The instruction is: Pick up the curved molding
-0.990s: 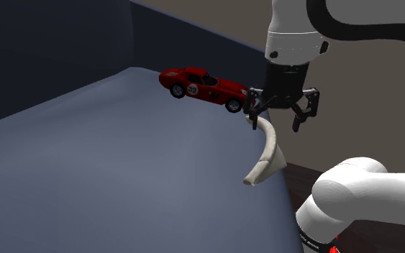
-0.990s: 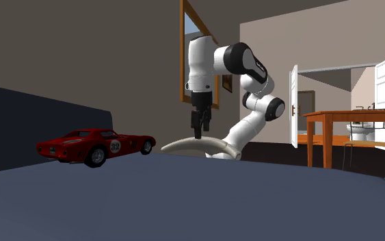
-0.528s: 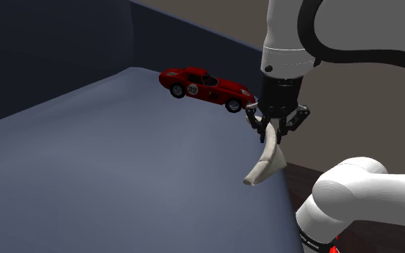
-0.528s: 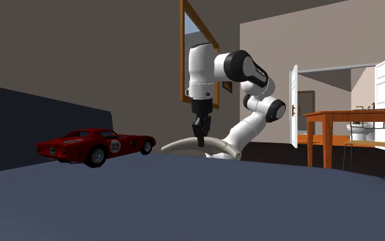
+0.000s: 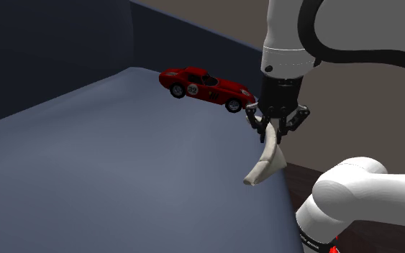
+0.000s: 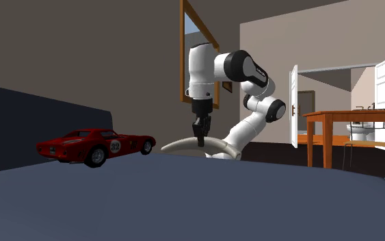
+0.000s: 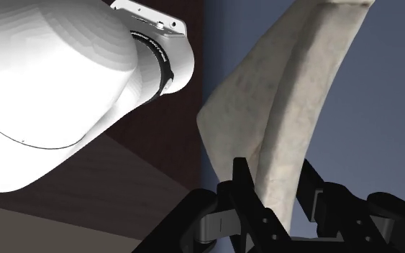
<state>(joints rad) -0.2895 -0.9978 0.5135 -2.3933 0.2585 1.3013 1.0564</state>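
Since one second ago, the gripper (image 5: 270,133) has descended onto the curved molding (image 5: 269,159) and its fingers have drawn in from a spread position. Since half a second ago, no change is visible in either exterior view.

Gripper state: the fingers are pressed against both sides of the curved molding, pinching it near its upper end. In the wrist view the gripper (image 7: 276,180) clasps the pale, off-white strip (image 7: 294,93) between its two black fingers.

Location of the curved molding: it lies along the edge of the blue-grey surface (image 5: 121,165), on the side nearest the robot's stand. From the gripper, the strip curves down toward the shoulder view's lower edge. In the second exterior view it (image 6: 177,144) arcs below the gripper (image 6: 200,140), which points straight down.

A red toy car (image 5: 204,88) stands on the same surface, near the curved molding but not touching it. In the second exterior view the car (image 6: 95,145) is to the left of the gripper.
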